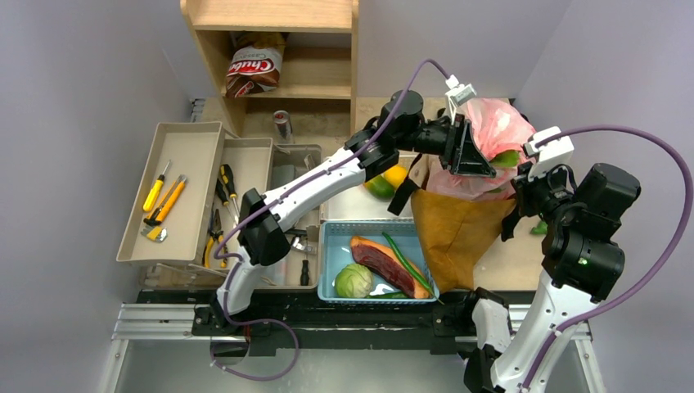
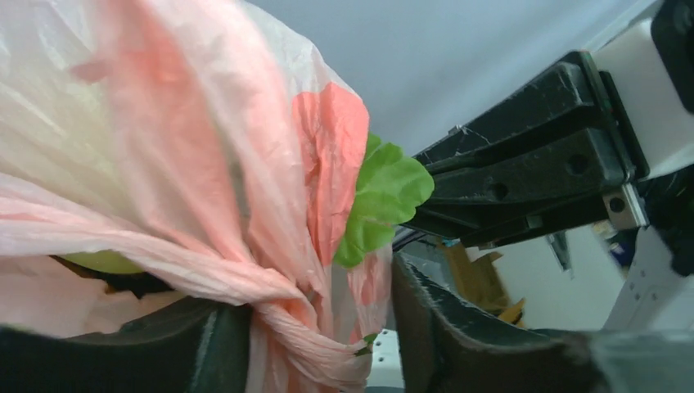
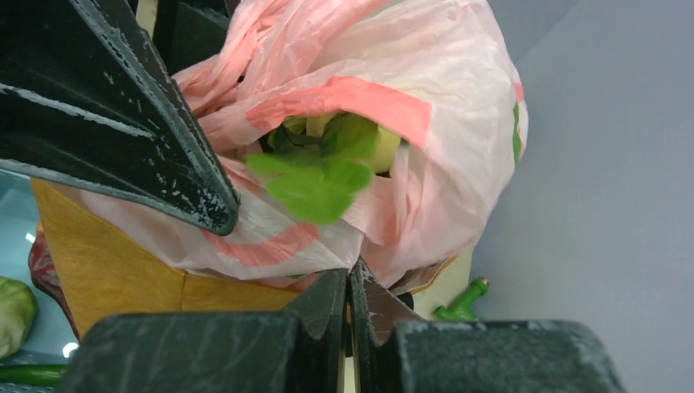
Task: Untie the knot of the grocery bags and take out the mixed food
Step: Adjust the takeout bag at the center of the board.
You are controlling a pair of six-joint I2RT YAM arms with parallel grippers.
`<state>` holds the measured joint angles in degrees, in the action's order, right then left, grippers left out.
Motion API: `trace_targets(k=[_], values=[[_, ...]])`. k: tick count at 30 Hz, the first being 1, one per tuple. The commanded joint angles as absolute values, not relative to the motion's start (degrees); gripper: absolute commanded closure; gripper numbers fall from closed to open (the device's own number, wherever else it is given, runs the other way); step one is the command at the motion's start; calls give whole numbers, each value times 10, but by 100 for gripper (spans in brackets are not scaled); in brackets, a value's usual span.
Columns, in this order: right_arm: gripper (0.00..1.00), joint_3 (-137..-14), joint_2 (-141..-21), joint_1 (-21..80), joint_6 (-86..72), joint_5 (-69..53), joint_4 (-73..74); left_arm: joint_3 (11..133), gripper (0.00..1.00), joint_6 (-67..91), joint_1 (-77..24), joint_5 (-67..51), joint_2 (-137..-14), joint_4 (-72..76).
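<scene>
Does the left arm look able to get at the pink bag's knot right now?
Probably yes. The knot sits between the parted fingers of the left gripper, with nothing blocking it. A green leaf pokes out just above, off to one side.

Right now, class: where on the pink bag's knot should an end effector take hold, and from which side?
Pinch the knot at its narrow twisted neck, not the loose film of the pink bag: only there is the plastic bunched firm enough to pull. Probably come from the left arm's side, where the left end effector straddles it, fingers either side.
</scene>
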<state>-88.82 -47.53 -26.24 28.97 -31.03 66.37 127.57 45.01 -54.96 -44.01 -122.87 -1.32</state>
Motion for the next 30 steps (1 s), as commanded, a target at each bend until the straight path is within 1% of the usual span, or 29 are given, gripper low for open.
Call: trace_targets(k=[1, 2, 3, 5, 6, 7, 9, 13, 16, 18, 23, 30], values=[[100, -900, -468, -260, 291, -321, 643, 1312, 70, 467, -553, -457, -1222, 41], [100, -898, -468, -261, 290, -320, 644, 1316, 89, 463, -553, -451, -1219, 39], [100, -896, -469, -260, 289, -318, 645, 1323, 100, 452, -552, -444, -1215, 30], [100, -889, -472, -261, 279, -308, 646, 1354, 100, 423, -552, -436, -1213, 9], [96, -885, -475, -261, 273, -299, 647, 1372, 100, 408, -552, -434, -1213, 3], [88, -879, -479, -260, 269, -290, 650, 1387, 100, 396, -551, -429, -1212, 2], [71, -869, -491, -261, 254, -268, 652, 1418, 100, 384, -547, -419, -1210, 4], [41, -869, -497, -260, 222, -273, 649, 1463, 100, 370, -534, -393, -1208, 6], [28, -889, -501, -260, 190, -290, 643, 1469, 100, 363, -530, -378, -1197, 22], [24, -922, -508, -261, 170, -314, 644, 1475, 100, 363, -529, -372, -1192, 38], [23, -973, -521, -260, 154, -366, 654, 1508, 100, 353, -529, -332, -1186, 78], [20, -996, -524, -261, 154, -375, 657, 1520, 100, 250, -525, -232, -1138, 107]])
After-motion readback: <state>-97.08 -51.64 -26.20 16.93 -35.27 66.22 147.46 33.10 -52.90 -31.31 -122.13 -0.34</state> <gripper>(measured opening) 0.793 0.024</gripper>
